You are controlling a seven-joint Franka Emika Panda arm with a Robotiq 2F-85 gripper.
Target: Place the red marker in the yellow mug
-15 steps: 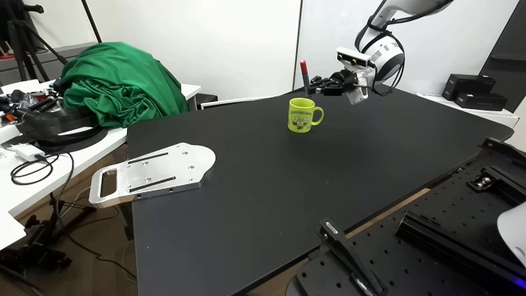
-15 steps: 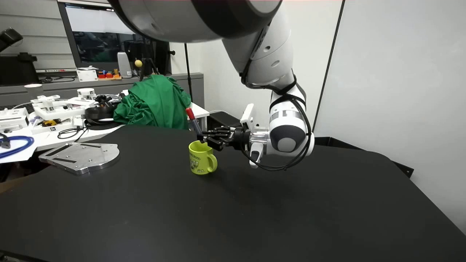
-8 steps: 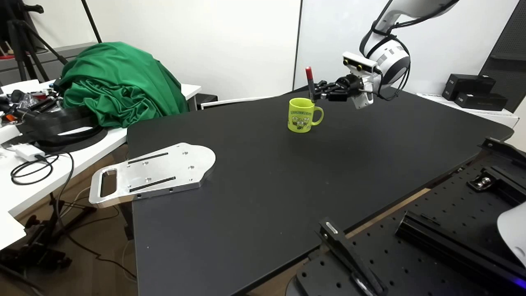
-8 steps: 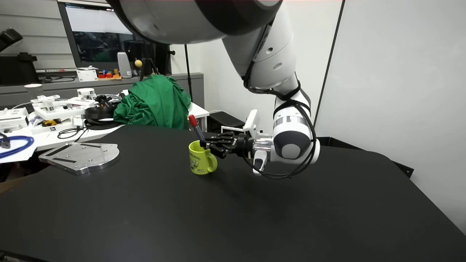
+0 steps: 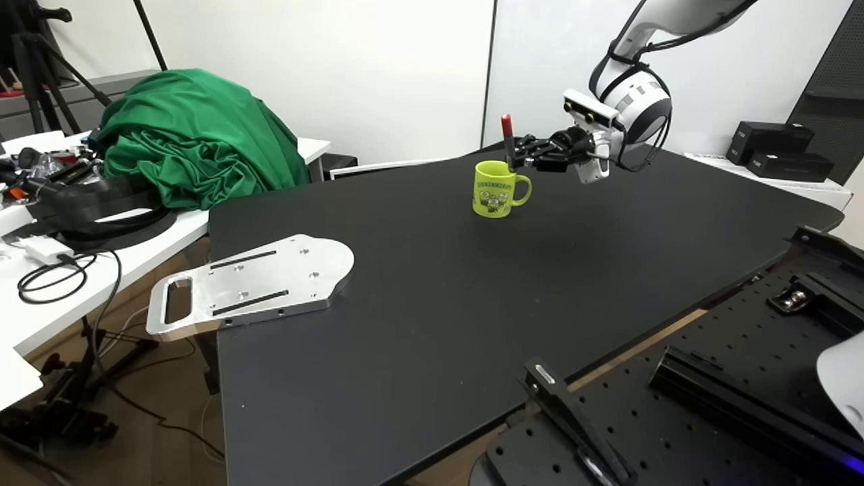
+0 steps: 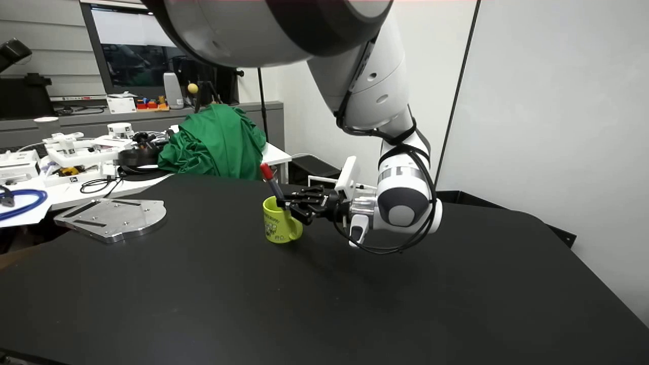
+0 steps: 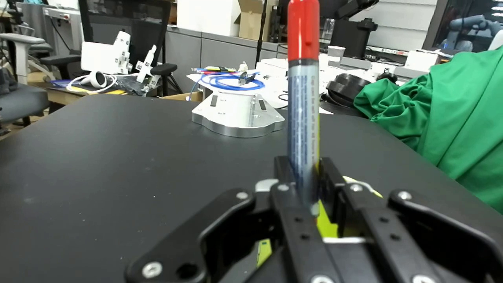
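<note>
Lining up seems our step: the black gripper (image 7: 306, 169) pinches the thin red-capped grey marker (image 7: 303, 102) by the top of the yellow-green mug (image 5: 493, 192). We can't tell if its tip is inside; next, aim, lower, let go.

In the wrist view, the top edge is cutting off the tip of the red marker (image 7: 303, 103), its fine print is blurring, and the gripper (image 7: 307, 173) is hiding most of the yellow mug (image 7: 326, 226). In both exterior views, the top edge is cropping the arm (image 6: 372, 88). In an exterior view, marks on 2 black boxes (image 5: 769, 140) are looking too small to read.
</note>
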